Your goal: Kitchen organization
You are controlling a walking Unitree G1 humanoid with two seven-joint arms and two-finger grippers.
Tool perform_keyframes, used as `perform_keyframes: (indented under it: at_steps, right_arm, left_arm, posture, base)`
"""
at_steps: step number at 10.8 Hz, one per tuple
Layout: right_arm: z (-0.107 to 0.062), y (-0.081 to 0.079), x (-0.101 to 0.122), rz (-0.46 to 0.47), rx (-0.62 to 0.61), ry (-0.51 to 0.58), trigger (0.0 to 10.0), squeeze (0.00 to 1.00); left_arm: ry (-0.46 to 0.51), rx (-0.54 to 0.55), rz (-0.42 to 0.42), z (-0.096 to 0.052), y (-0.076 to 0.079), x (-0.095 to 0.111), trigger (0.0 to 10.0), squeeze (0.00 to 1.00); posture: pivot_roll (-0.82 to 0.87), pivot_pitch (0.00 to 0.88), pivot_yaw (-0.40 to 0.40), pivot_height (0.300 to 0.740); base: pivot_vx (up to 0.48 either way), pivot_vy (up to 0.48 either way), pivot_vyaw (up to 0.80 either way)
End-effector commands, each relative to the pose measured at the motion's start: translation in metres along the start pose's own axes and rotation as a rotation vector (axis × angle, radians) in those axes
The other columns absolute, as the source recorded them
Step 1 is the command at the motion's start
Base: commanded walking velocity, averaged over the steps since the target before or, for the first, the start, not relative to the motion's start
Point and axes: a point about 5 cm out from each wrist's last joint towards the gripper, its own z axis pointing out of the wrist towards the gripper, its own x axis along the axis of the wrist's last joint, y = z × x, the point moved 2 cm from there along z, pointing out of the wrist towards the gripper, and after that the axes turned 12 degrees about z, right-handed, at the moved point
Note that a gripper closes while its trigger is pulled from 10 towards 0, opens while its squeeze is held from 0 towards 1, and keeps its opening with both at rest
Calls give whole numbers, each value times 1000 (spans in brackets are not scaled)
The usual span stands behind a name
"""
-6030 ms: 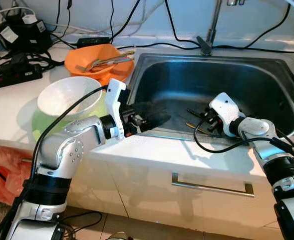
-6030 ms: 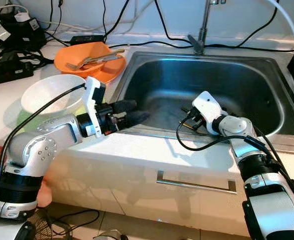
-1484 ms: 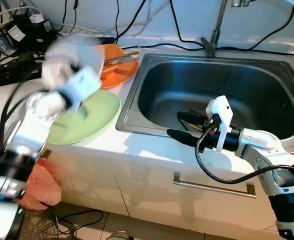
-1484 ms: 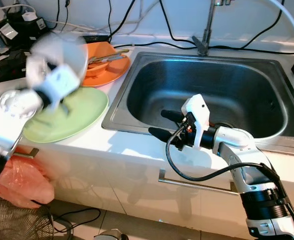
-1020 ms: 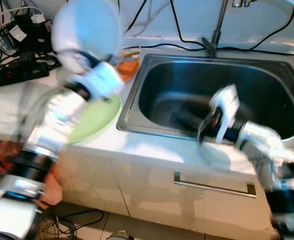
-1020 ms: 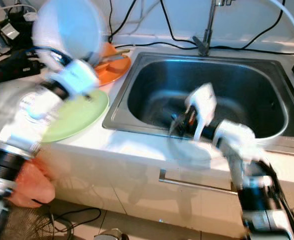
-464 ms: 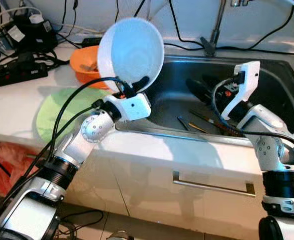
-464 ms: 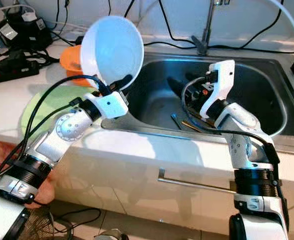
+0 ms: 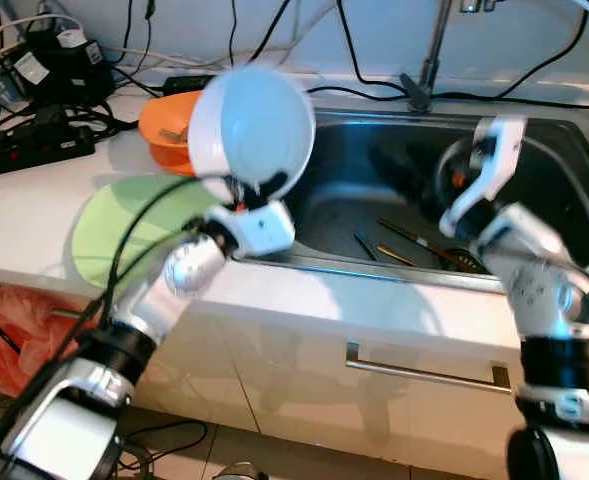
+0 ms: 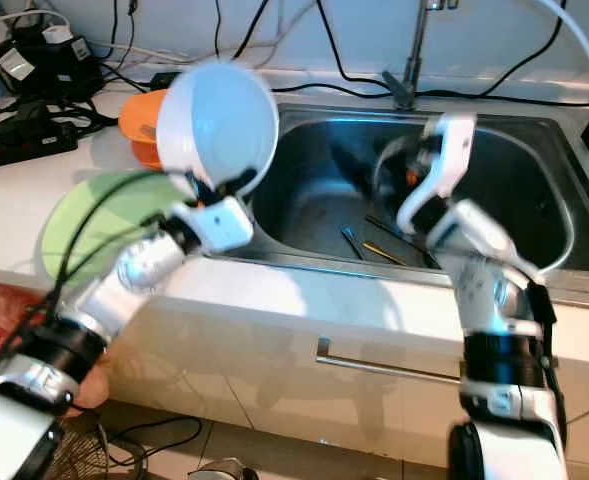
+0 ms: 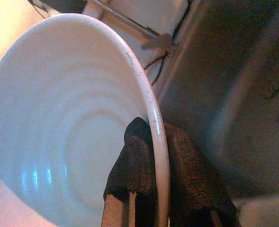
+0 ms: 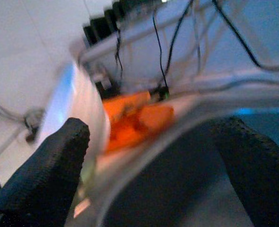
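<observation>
My left gripper (image 9: 265, 186) is shut on the rim of a white bowl (image 9: 252, 125). It holds the bowl up, tipped on its side, over the left edge of the steel sink (image 9: 319, 262). In the left wrist view the two fingers (image 11: 139, 158) pinch the bowl's rim (image 11: 154, 124), one inside and one outside. My right gripper (image 12: 151, 127) is open with nothing between its fingers. It hangs raised over the sink's middle, blurred (image 9: 406, 168). A green plate (image 9: 114, 225) lies bare on the counter. Behind it stands an orange bowl (image 9: 169, 128).
Chopsticks and dark utensils (image 9: 406, 240) lie on the sink bottom. The tap (image 9: 426, 70) rises at the back. Power strips and tangled cables (image 9: 34, 110) crowd the counter's back left. A red bag (image 9: 14, 330) hangs from the cabinet handle at left, below the counter edge.
My left gripper lifted the white bowl off the green plate and swung it over the sink's left edge; it now sits slightly lower. The right gripper rose out of the sink. Both arms blur.
</observation>
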Motion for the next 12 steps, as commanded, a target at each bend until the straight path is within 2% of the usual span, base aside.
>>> perform_keyframes:
  at_steps: [1,3,6,12]
  right_arm:
    - [3,-9,9,27,30,33,10000,0]
    - [4,-14,8,40,54,18,10000,0]
    - [5,-23,-3,40,98,-54,10000,0]
    - [17,-29,-15,-32,89,-151,10000,0]
  left_arm:
    - [34,11,16,2,1,7,0,0]
    - [91,6,14,9,7,22,0,0]
    - [138,40,31,22,0,36,0,0]
    - [199,36,44,31,8,56,0,0]
  posture:
    - [145,29,83,740]
    - [140,30,84,740]
    - [141,30,84,740]
    - [144,27,79,740]
  base:
    - [0,0,0]
    - [0,0,0]
    - [0,0,0]
    - [0,0,0]
